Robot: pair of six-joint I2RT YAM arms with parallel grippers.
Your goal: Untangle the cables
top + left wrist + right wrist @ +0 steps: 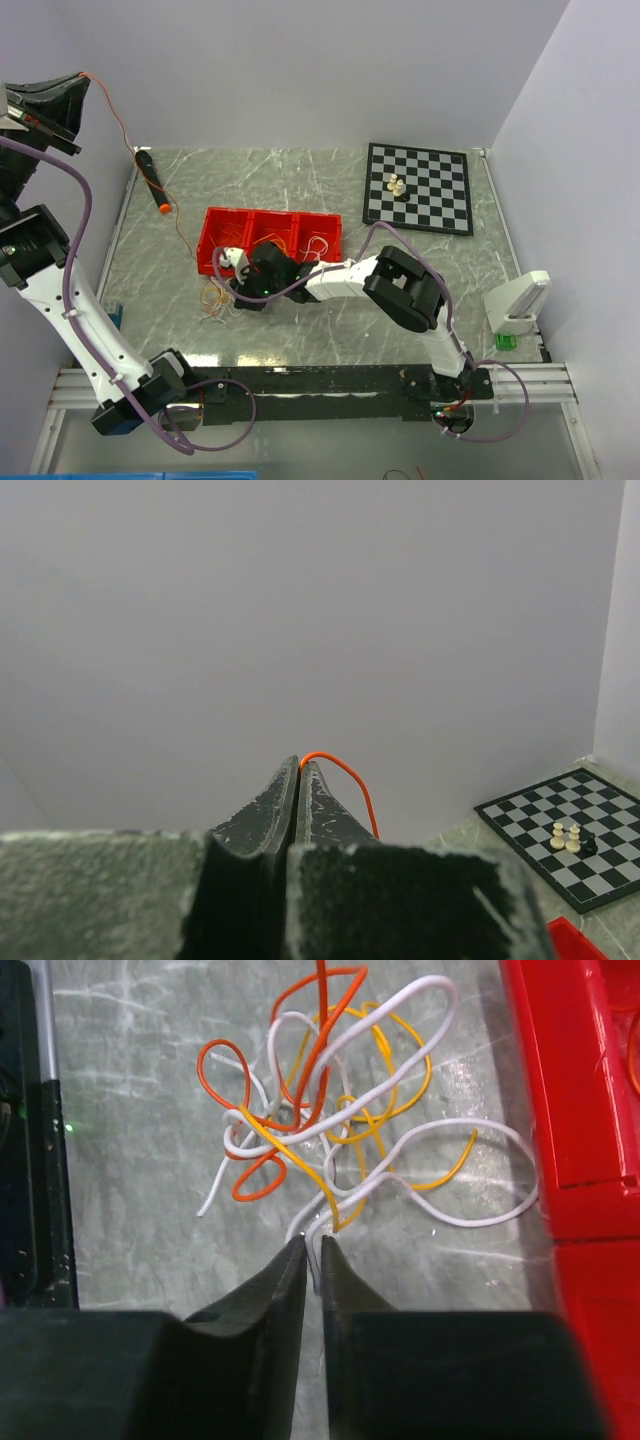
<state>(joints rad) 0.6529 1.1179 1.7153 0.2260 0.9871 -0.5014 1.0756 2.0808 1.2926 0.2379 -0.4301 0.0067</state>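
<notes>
The cables (330, 1110) lie in a loopy tangle of orange, yellow and white on the marble table, just in front of the red bin's left end. My right gripper (314, 1245) is down at the tangle's near edge, its jaws closed on a white cable (500, 1210) that runs between the tips. From above, that gripper (235, 288) sits beside the clump (214, 296). My left gripper (78, 78) is raised high at the far left, shut on an orange cable (350, 775) that trails down (178, 225) toward the clump.
A red three-compartment bin (270, 235) holding some cables stands behind the clump. A chessboard (418, 187) with pale pieces (397, 185) lies at the back right. A black marker (152, 178) lies at the back left. A white stand (520, 300) and green block (506, 341) sit at the right edge.
</notes>
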